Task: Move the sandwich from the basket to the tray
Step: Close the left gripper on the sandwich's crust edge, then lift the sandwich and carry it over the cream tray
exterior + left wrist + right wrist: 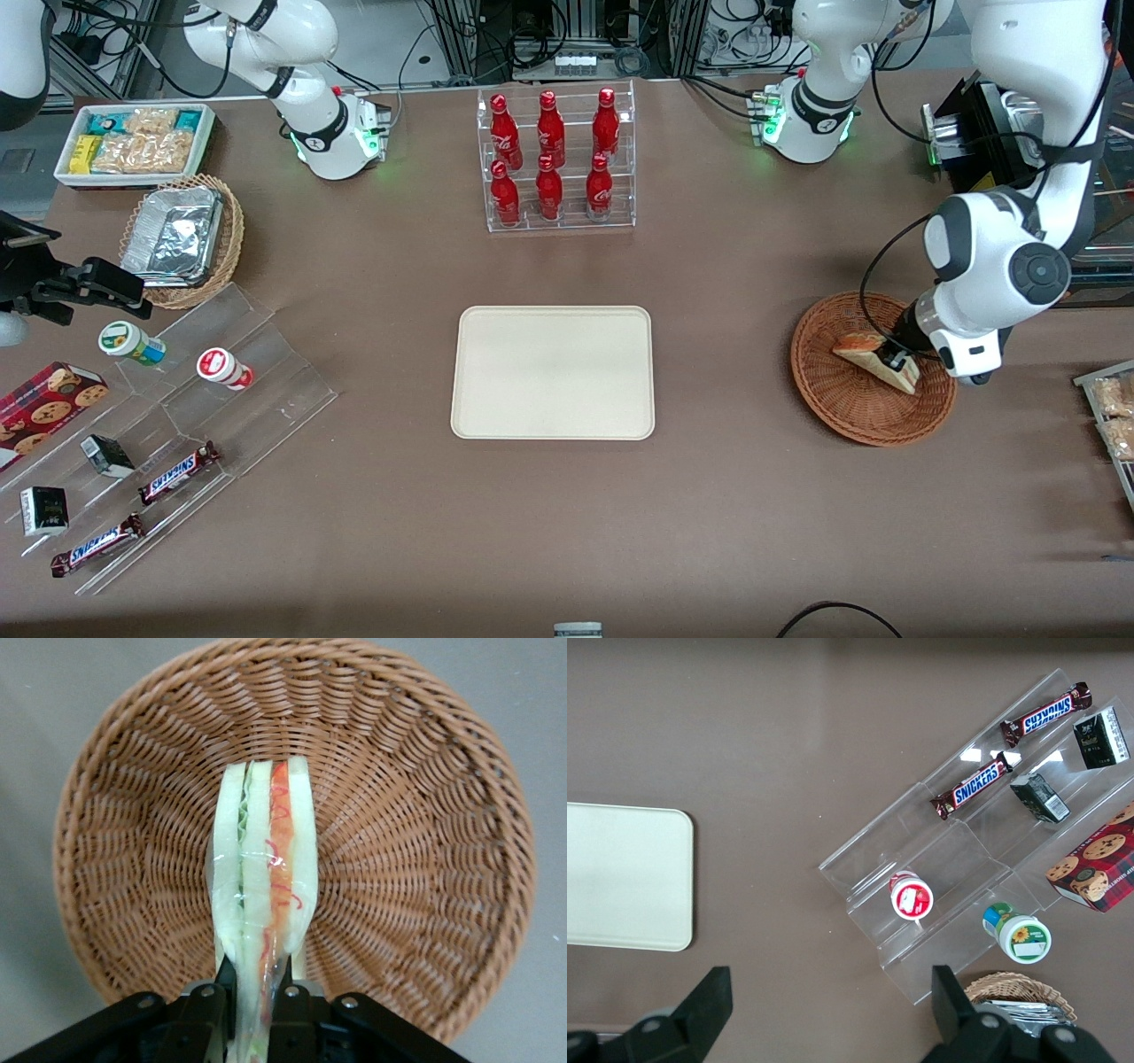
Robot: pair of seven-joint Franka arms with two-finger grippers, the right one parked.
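I am gripping the one sandwich (264, 895) with my gripper (252, 992); both fingers (205, 1014) are closing on its edge, pinching the bread and filling between them. The sandwich is standing on edge inside the one basket (873, 368), toward the working arm's end of the table. The one tray (553, 372) is lying flat at the table's middle, well apart from the basket. Six red bottles (550, 158) are standing in a clear rack, farther from the front camera than the tray. Two Snickers bars (178, 472) are lying on a clear stepped stand.
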